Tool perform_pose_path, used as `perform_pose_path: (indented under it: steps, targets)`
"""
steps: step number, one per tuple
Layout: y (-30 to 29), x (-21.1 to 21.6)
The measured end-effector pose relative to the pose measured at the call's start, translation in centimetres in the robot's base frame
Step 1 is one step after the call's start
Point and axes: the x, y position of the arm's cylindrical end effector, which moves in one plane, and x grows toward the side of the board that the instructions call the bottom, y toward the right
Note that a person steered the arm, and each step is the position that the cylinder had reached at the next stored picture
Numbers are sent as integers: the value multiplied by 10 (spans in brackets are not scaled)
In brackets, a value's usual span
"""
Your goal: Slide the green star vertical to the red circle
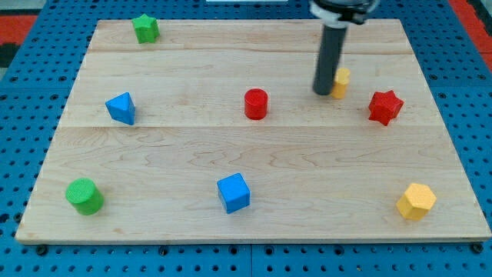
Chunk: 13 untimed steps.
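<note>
Resting on the wooden surface point(254, 165), my tip point(323, 92) touches a half-hidden yellow block point(342, 80), holding nothing. Red circle point(256, 104) to its left; red star point(385, 107) right. Green star point(145, 28) far off, upper-left corner. No legible writing.

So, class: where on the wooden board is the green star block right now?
The green star block sits near the wooden board's top-left corner in the camera view, above the blue triangular block and far left of my tip.

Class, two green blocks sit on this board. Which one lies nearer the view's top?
The green star, at the top left corner. The green cylinder sits near the bottom left. My tip touches neither.
</note>
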Motion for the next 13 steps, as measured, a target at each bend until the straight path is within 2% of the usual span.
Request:
perform_pose_path:
  steps: [1, 2, 3, 4, 5, 7, 8, 9, 10, 11, 12, 13]
  targets:
    - [-22, 19]
    - [2, 16]
    - [36, -1]
    - [43, -35]
    - [-66, -51]
    - [-248, -133]
    - [-247, -169]
    - [-272, -152]
    - [-295, -92]
    - [-339, -80]
    - [-415, -116]
    - [-408, -165]
